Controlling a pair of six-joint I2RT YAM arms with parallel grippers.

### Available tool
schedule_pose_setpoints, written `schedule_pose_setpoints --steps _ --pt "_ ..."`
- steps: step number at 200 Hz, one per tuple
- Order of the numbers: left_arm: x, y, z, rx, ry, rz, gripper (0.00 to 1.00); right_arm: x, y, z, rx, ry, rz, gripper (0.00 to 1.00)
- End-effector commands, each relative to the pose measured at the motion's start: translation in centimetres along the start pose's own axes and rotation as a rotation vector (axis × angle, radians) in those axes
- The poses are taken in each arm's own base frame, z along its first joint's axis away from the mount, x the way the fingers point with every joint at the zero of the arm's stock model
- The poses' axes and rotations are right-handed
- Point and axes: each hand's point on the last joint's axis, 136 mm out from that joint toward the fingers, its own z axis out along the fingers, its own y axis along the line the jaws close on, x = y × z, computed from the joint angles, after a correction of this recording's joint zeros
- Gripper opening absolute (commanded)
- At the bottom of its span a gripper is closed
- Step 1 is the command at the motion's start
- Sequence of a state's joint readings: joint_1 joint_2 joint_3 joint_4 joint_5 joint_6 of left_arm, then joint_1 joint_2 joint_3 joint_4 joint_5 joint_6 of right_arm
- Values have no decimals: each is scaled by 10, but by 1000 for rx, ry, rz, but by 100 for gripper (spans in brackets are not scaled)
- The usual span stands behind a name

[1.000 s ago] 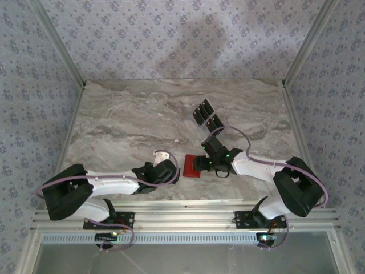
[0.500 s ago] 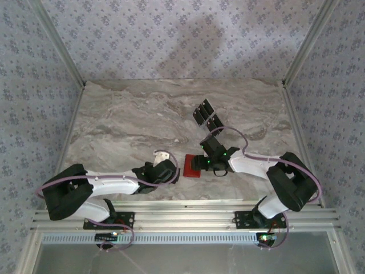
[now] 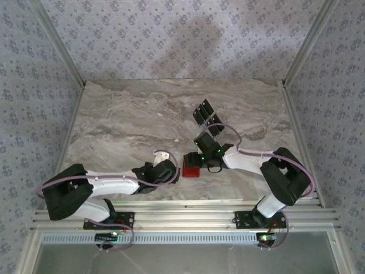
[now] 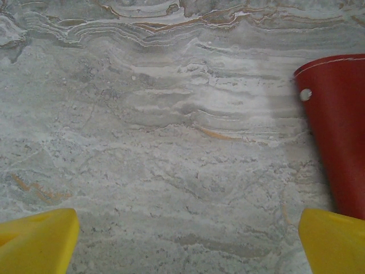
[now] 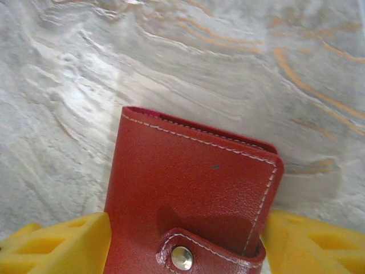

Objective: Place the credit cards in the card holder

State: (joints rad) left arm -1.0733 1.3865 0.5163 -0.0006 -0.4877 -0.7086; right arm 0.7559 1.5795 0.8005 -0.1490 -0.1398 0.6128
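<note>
The card holder (image 3: pixel 190 171) is a red wallet lying on the marble table, closed, with its snap tab (image 5: pixel 188 257) fastened. My right gripper (image 5: pixel 182 240) has a yellow finger (image 5: pixel 63 242) on either side of it and is part open, not shut on it. In the top view the right gripper (image 3: pixel 195 162) reaches it from the right. The credit cards (image 3: pixel 203 113) are black rectangles lying together farther back on the table, apart from both grippers. My left gripper (image 4: pixel 188 240) is open over bare marble, and the red card holder (image 4: pixel 339 131) lies just right of its right finger (image 4: pixel 333 240).
The marble table (image 3: pixel 131 120) is bounded by aluminium rails and patterned walls on three sides. Both arm bases sit at the near edge. The left arm (image 3: pixel 114 184) lies low along the front, its gripper (image 3: pixel 170 169) just left of the wallet.
My right wrist has swung left and slightly toward the back, and the wallet has shifted a little left with it. The left arm has not moved.
</note>
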Motion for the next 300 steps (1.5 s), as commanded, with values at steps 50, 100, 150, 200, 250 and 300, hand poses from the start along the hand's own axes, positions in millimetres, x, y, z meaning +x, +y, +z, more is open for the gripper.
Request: schedule_pose_setpoints --steps 50,100,150,200,250,300 --pt "-31 20 -22 -96 -69 -41 100 -24 -5 -38 17 -92 21 75" --pt "-103 75 -76 -218 -239 -101 100 -59 -40 -145 77 -322 84 100" --pt "-179 149 -128 -374 -493 -98 100 -103 -132 -239 374 -571 223 100" --pt "-188 233 -115 -451 -557 -218 100 -127 -227 -272 617 -859 362 100" --pt "-152 256 -61 -511 -478 -115 100 -118 -273 -239 774 -794 312 100" --pt "-138 262 -17 -495 -467 -48 100 -110 -290 -185 761 -768 164 100"
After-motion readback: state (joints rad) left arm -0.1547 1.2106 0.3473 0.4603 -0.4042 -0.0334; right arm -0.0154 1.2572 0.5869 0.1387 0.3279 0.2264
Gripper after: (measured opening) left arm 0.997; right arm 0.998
